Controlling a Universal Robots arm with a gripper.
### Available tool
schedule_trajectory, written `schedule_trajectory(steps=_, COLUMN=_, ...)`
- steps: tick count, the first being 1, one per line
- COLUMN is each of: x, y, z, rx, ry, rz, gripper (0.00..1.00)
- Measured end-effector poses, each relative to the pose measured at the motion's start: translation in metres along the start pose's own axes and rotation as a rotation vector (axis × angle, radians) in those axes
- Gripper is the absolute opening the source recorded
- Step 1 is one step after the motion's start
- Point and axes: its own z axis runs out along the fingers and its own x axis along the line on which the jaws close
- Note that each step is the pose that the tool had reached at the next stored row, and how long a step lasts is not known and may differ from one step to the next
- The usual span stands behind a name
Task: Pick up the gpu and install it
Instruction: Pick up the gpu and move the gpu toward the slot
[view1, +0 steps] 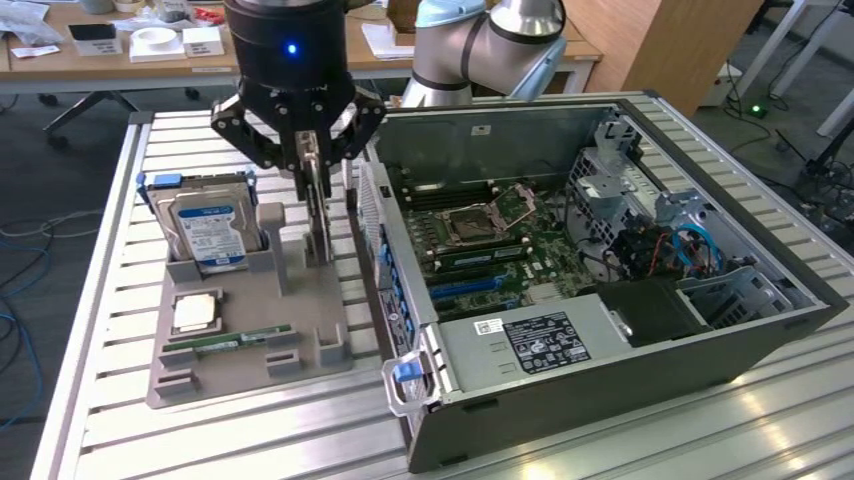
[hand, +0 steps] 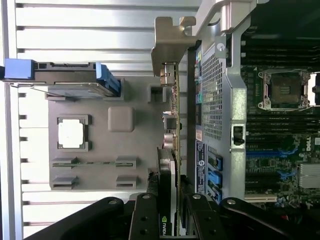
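1. The fingers (hand: 146, 217) are closed on the graphics card (view1: 318, 225), one on each flat face, gripping it at its upper edge.
2. The graphics card stands upright on its long edge, thin side toward the wrist camera, with its silvery bracket (hand: 172, 40) at the end far from the fingers.
3. In the exterior view the card's lower edge sits down between the posts of the grey tray (view1: 247, 375); whether it still rests in its slot or is just clear of it cannot be told.
4. The card is just beside the open computer case (view1: 601, 370), close to the case's rear wall and outside it.
5. On the same tray, a hard drive (view1: 211, 225) with a blue-and-white label stands upright toward the exterior view's left of the card.
6. A processor chip (view1: 196, 312) lies flat in its pocket on the tray, and a green memory stick (view1: 230, 343) lies in a slot just beside it.
7. Inside the case the motherboard (view1: 494, 240) is exposed, with blue slots showing.
8. Tray and case both rest on the slatted metal table (view1: 200, 440).
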Motion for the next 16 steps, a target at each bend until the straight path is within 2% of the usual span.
schedule_trajectory(steps=9, x=-0.001, y=0.0009, z=-0.0209, rx=0.0005, ry=-0.0074, rz=-0.001, gripper=0.27)
schedule_trajectory(steps=16, x=-0.001, y=0.0011, z=-0.0231, rx=0.0008, ry=-0.0086, rz=-0.001, gripper=0.27)
